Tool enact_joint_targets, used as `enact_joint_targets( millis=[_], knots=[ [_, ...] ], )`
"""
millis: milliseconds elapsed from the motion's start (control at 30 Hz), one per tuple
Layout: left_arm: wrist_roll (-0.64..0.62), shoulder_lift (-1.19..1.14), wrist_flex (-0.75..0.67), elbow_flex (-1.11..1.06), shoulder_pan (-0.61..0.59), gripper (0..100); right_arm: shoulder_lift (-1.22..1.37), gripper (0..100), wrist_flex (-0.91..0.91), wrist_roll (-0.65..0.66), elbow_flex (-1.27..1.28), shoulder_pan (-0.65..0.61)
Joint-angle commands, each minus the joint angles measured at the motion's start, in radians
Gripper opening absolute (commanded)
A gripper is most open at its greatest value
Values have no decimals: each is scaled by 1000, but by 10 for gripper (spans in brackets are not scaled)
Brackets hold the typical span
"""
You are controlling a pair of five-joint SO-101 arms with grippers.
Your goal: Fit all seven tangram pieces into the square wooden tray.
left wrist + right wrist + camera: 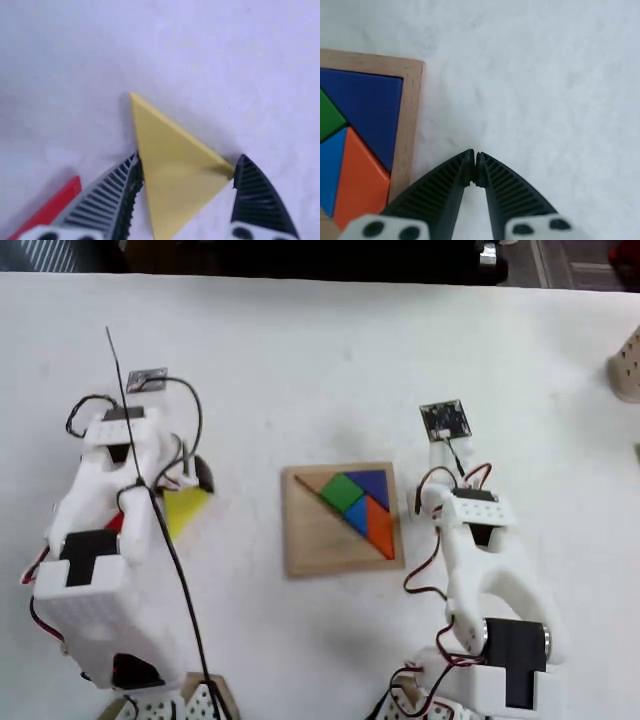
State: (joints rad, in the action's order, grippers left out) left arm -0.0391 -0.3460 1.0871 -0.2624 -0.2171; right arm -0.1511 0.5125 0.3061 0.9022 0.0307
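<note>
The square wooden tray (300, 540) lies mid-table and holds a green piece (343, 490), a dark blue triangle (372, 483), an orange piece (379, 524) and a light blue piece (355, 515) in its right half. My left gripper (189, 159) is shut on the yellow triangle (175, 170), one finger against each side. That triangle (185, 508) sits left of the tray. A red piece (52, 207) lies beside the left finger (112, 195). My right gripper (475, 155) is shut and empty, just off the tray's right rim (410, 130).
Two small circuit boards (147, 379) (445, 420), the wrist cameras, are mounted on the ends of the arms, one on each, with cables trailing to them. A pale perforated wooden object (627, 365) stands at the far right edge. A thin black wire (150, 490) crosses the left arm.
</note>
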Motion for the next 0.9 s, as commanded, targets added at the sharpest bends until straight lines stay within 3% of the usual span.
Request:
enact_joint_targets(
  millis=[0, 867],
  knots=[
    [0, 5, 5, 29, 27, 237, -4, 18, -1, 12, -51, -12],
    [-8, 125, 57, 31, 56, 237, -4, 18, -2, 12, -52, -12]
  ],
)
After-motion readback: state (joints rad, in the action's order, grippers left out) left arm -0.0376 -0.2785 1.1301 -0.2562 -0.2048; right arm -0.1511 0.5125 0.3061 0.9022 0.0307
